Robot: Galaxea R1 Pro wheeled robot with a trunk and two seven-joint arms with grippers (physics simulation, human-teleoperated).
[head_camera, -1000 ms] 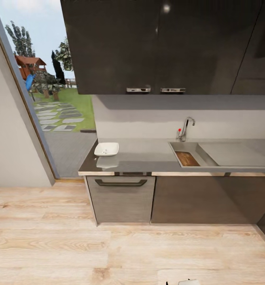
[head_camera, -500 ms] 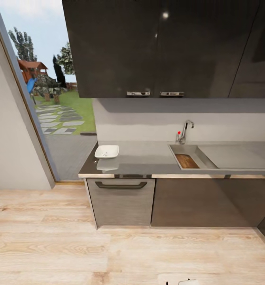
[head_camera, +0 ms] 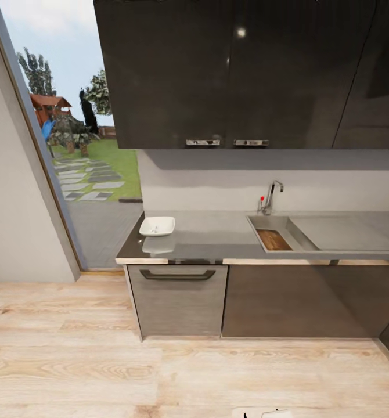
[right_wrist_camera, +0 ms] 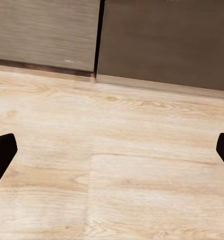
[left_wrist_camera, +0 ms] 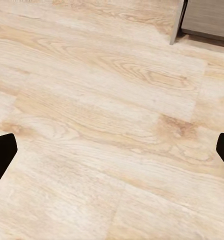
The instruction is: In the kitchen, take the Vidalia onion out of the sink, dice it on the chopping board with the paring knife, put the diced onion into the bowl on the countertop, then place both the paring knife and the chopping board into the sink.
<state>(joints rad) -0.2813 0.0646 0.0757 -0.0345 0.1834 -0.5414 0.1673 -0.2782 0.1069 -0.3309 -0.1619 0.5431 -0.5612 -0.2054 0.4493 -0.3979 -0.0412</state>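
- Head view: the countertop (head_camera: 218, 235) carries the bowl (head_camera: 157, 226) near its left end; well to the right, the chopping board (head_camera: 273, 239) lies inside the sink (head_camera: 296, 231), under the tap (head_camera: 271, 196). Dark wall cabinets (head_camera: 229, 69) hang above. No lettering can be read anywhere.
- Left wrist view: the left gripper (left_wrist_camera: 112, 150) is spread wide over the wooden floor (left_wrist_camera: 101, 125), holding nothing.
- Right wrist view: the right gripper (right_wrist_camera: 112, 150) is likewise wide apart and empty, facing the base cabinets (right_wrist_camera: 142, 40).
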